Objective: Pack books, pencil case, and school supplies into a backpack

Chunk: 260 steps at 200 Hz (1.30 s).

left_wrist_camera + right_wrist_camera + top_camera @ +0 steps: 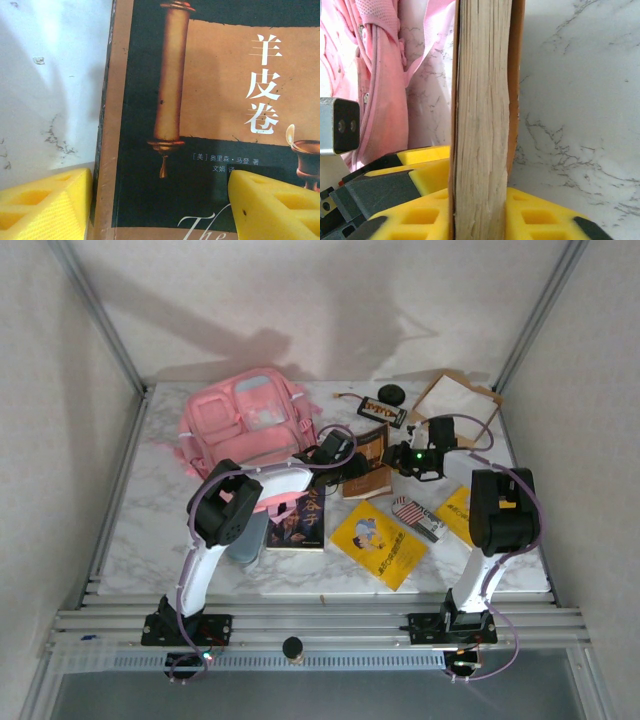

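The brown book point(368, 472) point(210, 100) point(480, 125) is at the middle of the table point(150, 540), just right of the backpack point(245, 425). Its long axis runs near to far, the far end leaning a little right. In the left wrist view its gold-panel cover with a scroll faces the camera. In the right wrist view its pale page edge faces the lens.

The right gripper point(403, 458) point(480, 205) comes in from the right and pinches the book across its thickness, one yellow pad on each cover. The left gripper point(345, 458) point(160, 205) hangs above the book's left edge with its fingers spread, one over the bare marble and one over the cover. Whether they touch the book cannot be told.

Nearer lie the dark blue book point(300, 522), a yellow book point(380, 543) and the flag-striped pack point(415, 515). A second yellow book point(458, 508) lies partly under the right arm. The grey-blue pencil case point(245, 540) lies under the left arm.
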Tool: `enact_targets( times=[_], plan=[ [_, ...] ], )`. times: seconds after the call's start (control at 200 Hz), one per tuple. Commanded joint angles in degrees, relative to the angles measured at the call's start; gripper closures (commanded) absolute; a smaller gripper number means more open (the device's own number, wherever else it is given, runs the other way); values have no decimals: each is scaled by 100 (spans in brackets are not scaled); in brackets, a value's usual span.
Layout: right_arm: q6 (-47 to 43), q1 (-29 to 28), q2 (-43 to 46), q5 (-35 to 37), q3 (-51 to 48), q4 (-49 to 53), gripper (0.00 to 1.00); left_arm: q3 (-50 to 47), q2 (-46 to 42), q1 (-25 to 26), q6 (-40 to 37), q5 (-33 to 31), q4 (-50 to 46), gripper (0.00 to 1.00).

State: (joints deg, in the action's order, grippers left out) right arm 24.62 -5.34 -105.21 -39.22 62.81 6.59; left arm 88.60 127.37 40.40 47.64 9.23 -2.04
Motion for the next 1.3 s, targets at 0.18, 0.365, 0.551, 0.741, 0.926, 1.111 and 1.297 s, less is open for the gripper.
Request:
enact_targets(
  times=[0.18, 0.365, 0.551, 0.741, 0.926, 1.111, 1.297],
  plan=[
    [-24, -83, 224, -296, 226, 95, 88, 218, 13, 73, 79, 162, -7, 26],
    [185, 3, 595, -586, 139, -25, 93, -14, -471, -82, 224, 403, 363, 21],
    [481, 65, 1052, -1062, 150, -165, 95, -806, -1427, -425, 254, 572, 901, 16],
    [938, 69, 1431, -1566, 222, -487, 95, -1358, -2050, -842, 247, 1308, 1342, 15],
    [1511, -39, 1660, -1946, 258, -1027, 95, -1549, -2447, -963, 128, 1781, 1434, 16],
    [2152, -250, 1746, -2238, 294, -1721, 95, -1815, -2736, -990, 444, 2135, 1775, 22],
    [2255, -397, 1626, -2283, 405, -1827, 94, -2183, -3074, -973, 811, 2581, 2515, 35]
  ],
)
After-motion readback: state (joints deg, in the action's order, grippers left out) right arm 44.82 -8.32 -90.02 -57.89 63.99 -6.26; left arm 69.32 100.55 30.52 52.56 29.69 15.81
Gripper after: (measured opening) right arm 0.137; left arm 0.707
